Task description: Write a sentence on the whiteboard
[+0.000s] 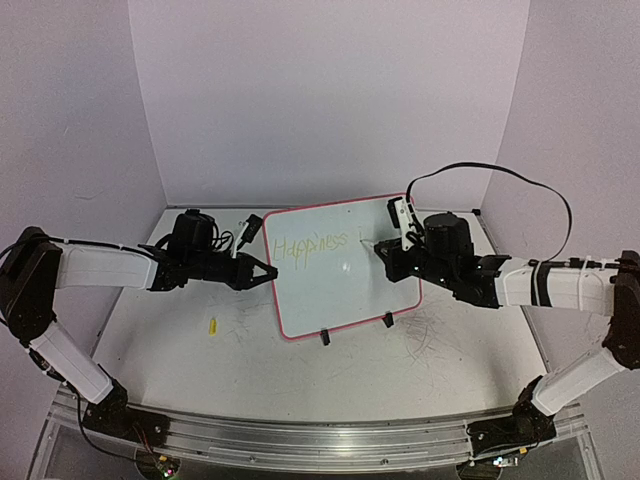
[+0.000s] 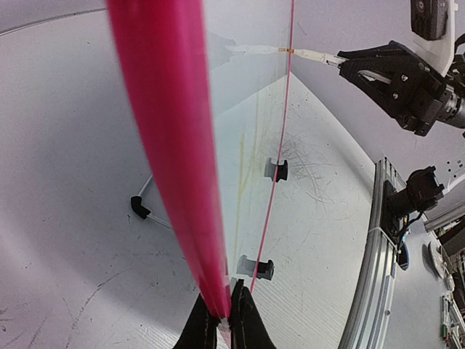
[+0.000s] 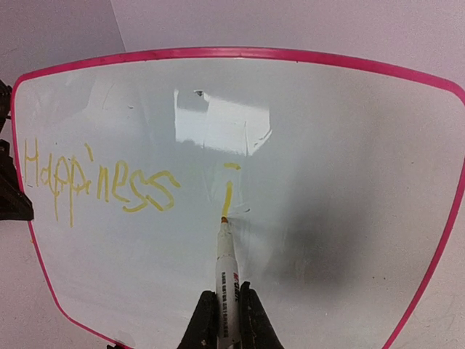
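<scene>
The whiteboard (image 1: 340,290), white with a red-pink rim, stands tilted on two black clip feet (image 1: 324,338) at mid-table. The sentence (image 1: 312,246) reads "Happiness" in yellow, followed by an "i" (image 3: 228,190). My left gripper (image 1: 266,271) is shut on the board's left rim (image 2: 174,160). My right gripper (image 1: 384,250) is shut on a white marker (image 3: 226,280), whose yellow tip touches the board at the foot of the "i". The marker also shows in the left wrist view (image 2: 290,52).
A small yellow marker cap (image 1: 212,325) lies on the scratched white tabletop (image 1: 430,350) left of the board. A black stand piece (image 2: 139,209) lies behind the board. White walls enclose the back and sides. A metal rail (image 1: 300,440) runs along the near edge.
</scene>
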